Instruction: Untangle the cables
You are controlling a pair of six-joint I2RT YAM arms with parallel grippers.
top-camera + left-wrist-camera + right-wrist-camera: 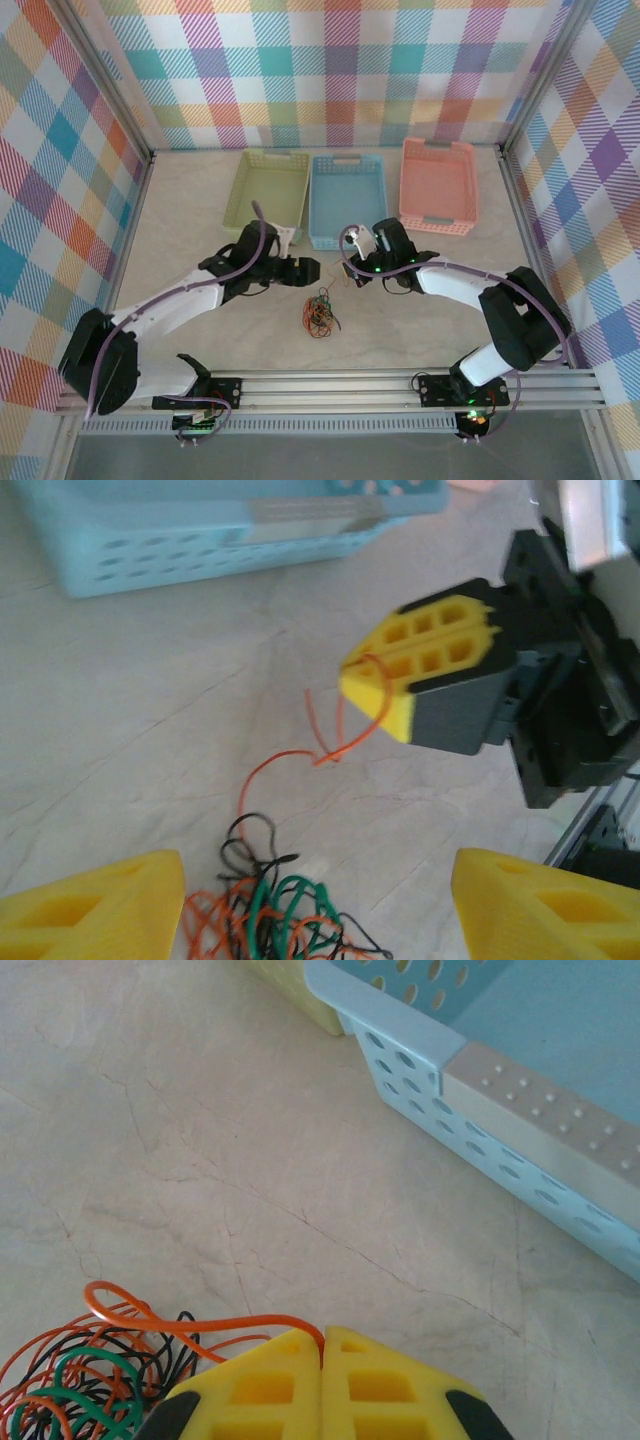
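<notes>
The cables (320,317) lie in a small orange, black and green tangle on the table between the two arms. My right gripper (322,1345) is shut on one orange cable (200,1322), which runs from its fingertips down to the tangle (85,1380). In the left wrist view the right gripper (372,685) hangs a little above the table, with the orange cable (300,755) looping down from it into the tangle (275,910). My left gripper (318,880) is open and hovers over the tangle, one yellow finger on each side of it, and holds nothing.
Three baskets stand in a row at the back: a green basket (270,156), a blue basket (347,160) and a pink basket (437,145). The blue basket (520,1100) is close beyond the right gripper. Checked walls enclose the table.
</notes>
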